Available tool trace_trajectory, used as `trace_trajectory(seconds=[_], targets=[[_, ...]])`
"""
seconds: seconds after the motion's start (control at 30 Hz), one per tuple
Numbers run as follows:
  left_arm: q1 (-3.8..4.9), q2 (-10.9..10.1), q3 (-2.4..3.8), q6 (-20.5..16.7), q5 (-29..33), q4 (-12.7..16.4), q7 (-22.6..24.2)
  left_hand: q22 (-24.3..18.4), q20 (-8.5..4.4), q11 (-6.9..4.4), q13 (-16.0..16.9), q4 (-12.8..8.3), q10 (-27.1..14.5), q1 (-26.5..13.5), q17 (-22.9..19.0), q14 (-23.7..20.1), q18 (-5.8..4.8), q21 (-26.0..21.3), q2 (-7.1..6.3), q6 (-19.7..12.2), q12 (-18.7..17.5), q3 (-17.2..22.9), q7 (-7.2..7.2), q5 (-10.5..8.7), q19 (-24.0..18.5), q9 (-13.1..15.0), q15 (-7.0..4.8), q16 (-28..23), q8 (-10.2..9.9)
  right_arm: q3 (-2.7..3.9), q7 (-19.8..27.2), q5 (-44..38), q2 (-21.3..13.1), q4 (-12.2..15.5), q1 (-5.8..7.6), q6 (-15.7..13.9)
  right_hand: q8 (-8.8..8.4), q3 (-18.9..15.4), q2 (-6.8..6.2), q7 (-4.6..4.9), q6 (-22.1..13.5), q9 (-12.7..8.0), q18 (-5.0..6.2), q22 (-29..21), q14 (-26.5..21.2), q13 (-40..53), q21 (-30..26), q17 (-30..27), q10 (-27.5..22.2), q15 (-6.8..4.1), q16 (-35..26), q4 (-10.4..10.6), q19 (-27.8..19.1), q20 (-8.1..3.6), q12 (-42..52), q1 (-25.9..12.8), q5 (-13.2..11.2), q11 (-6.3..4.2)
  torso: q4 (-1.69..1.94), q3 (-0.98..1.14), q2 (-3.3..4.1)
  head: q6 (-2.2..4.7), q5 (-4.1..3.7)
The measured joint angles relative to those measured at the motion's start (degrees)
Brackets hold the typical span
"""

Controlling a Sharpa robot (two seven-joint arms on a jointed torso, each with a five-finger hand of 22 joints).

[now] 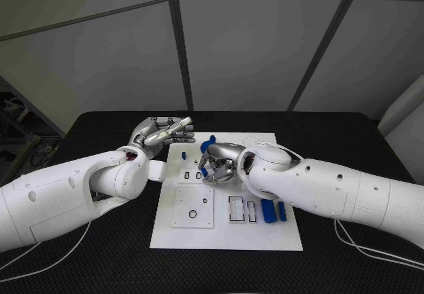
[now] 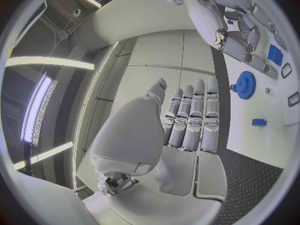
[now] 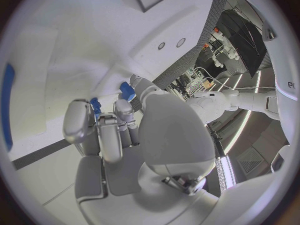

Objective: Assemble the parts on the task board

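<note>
The white task board (image 1: pixel 265 236) lies in the middle of the black table. My right hand (image 1: pixel 219 163) hovers low over the board's middle with its fingers curled in, and a small blue part (image 3: pixel 95 106) sits pinched between them. A blue gear (image 1: pixel 208 146) stands on the board just behind that hand and also appears as the gear (image 2: pixel 244 85). My left hand (image 1: pixel 164 131) is raised off the board's far left corner, fingers (image 2: pixel 195 116) straight and side by side, holding nothing. A small blue block (image 1: pixel 184 155) stands near the board's left edge.
Two long blue parts (image 1: pixel 267 210) lie at the board's right edge beside dark rectangular slots (image 1: pixel 237 209). A square white plate (image 1: pixel 194 207) with a small ring sits on the board's left half. My right forearm (image 1: pixel 336 190) crosses the board's right side.
</note>
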Motion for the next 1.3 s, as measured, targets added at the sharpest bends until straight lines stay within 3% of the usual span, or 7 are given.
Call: trace_trajectory(seconds=[0.47, 0.77, 0.9, 1.0, 1.17, 1.23, 1.3], targets=[[0.0, -0.34, 0.0, 0.35, -2.52, -1.38, -1.4, 0.99, -1.34, -1.21, 0.94, 0.4, 4.16, -1.89, 2.36, 5.33, 0.0, 2.06, -0.73, 1.92, 1.2, -1.37, -1.05, 0.0, 3.86, 0.1, -1.87, 2.77, 0.3, -0.01, 10.25, 3.8, -5.21, 4.43, 0.03, -7.76, 0.26, -1.77, 0.0, 0.24, -1.0, -0.21, 0.0, -2.59, 0.16, 1.76, -1.78, -0.01, 1.77, 0.26, -0.48, -0.3, -1.76, 0.73, 2.0, 0.0, 2.97, 0.09, -0.02, 0.02, -0.19, 0.15, 0.12], [0.92, -0.78, -0.03, 0.78, -10.5, -3.84, -6.44, 7.27, -6.03, -5.23, 5.71, 1.19, 11.79, -2.88, 15.89, 16.77, 0.0, 12.69, -1.37, 5.27, 7.72, -4.36, -4.04, -0.11, 13.85, 0.77, -6.51, 22.31, 2.72, 1.76, 16.52, 8.53, -12.19, 9.47, 2.22, -8.94, 2.34, -2.66, 0.02, -0.52, 1.34, 0.25, 0.0, -8.13, 0.16, -2.79, -5.37, -0.01, -2.77, 0.25, -2.81, -0.51, -6.0, 0.4, -1.61, 0.66, 3.68, -0.43, -0.08, 0.14, -0.66, 0.2, 0.47], [2.22, -0.84, 0.01, 2.49, -16.42, -4.68, -12.77, 22.56, -7.66, -6.67, 14.31, 3.29, 12.19, -5.47, 46.89, 18.57, -0.07, 28.01, -0.63, 5.75, 17.95, -7.11, -5.54, 0.2, 17.79, 2.25, -8.31, 53.84, 5.51, 3.39, 17.21, 10.85, -16.04, 10.53, 2.92, -9.03, 3.33, -2.94, 0.08, -0.96, 2.83, 0.37, 1.06, -12.23, 0.14, -6.53, -8.15, -0.03, -5.45, 0.23, -4.74, -0.23, -8.86, 0.17, -4.66, 0.72, 3.68, -0.77, -0.1, 0.18, -1.04, 0.04, 0.63], [3.32, -0.53, 0.01, 4.99, -21.59, -5.07, -18.67, 39.12, -8.31, -7.03, 23.38, 6.06, 9.62, -8.46, 62.62, 18.76, -4.02, 41.87, 0.61, 5.19, 28.65, -9.87, -6.1, 0.44, 20.43, 4.25, -8.73, 68.53, 8.46, 3.96, 17.44, 13.46, -18.3, 10.75, 3.25, -9.3, 3.96, -3.27, 0.14, -1.34, 3.6, 0.36, 3.16, -21.78, -0.52, -13.92, -15.0, -5.28, -9.69, -0.61, -9.94, 0.11, -15.29, -0.21, -11.09, 0.78, 3.67, -1.2, -0.11, 0.21, -1.37, -0.08, 0.69], [5.75, 1.11, 0.01, 11.52, -32.35, -5.67, -30.97, 54.41, -8.94, -7.62, 42.75, 9.11, 9.23, -10.23, 64.84, 18.73, -4.11, 53.02, 1.79, 4.11, 48.45, -13.44, -7.18, 0.44, 24.35, 7.92, -9.12, 73.44, 12.92, 4.41, 17.78, 20.11, -21.27, 10.11, 3.77, -10.32, 4.81, -2.35, 0.53, -1.14, 4.77, 0.1, 4.53, -35.43, -14.4, -26.63, -28.77, -34.51, -13.71, -0.24, -34.89, 1.03, -25.76, 0.2, -24.64, 1.17, 4.51, -1.04, -0.11, 0.31, -2.03, -0.39, 0.93], [6.47, 2.02, 0.01, 14.1, -36.28, -6.18, -35.48, 58.54, -9.05, -8.08, 48.84, 9.31, 10.38, -10.58, 64.85, 18.73, -7.12, 55.76, 2.13, 3.89, 54.29, -14.41, -7.4, 0.44, 25.67, 9.47, -9.12, 73.44, 14.74, 4.46, 17.92, 22.42, -21.84, 9.69, 3.86, -10.77, 4.93, -1.88, -0.07, -0.96, 5.22, 0.02, 4.52, -37.69, -16.59, -30.92, -32.42, -39.26, -13.08, 0.07, -41.78, 1.49, -26.77, 0.62, -29.41, 1.77, 4.5, -1.16, -0.08, 0.37, -2.26, -0.53, 1.04], [7.02, 2.96, -0.02, 16.14, -39.24, -6.75, -38.95, 61.28, -9.38, -8.48, 53.24, 9.39, 11.03, -10.86, 64.85, 18.68, -7.14, 57.52, 2.41, 3.49, 58.43, -15.21, -7.51, 0.44, 26.37, 11.22, -9.49, 73.44, 16.61, 4.52, 18.04, 24.12, -22.08, 9.29, 3.93, -11.12, 5.47, -1.14, -0.07, -1.24, 6.41, 0.0, 4.52, -39.82, -18.95, -35.12, -36.05, -42.17, -12.26, 0.58, -47.68, 2.2, -28.2, 1.23, -34.33, 1.77, 4.8, -0.72, -0.04, 0.42, -2.46, -0.64, 1.15]])
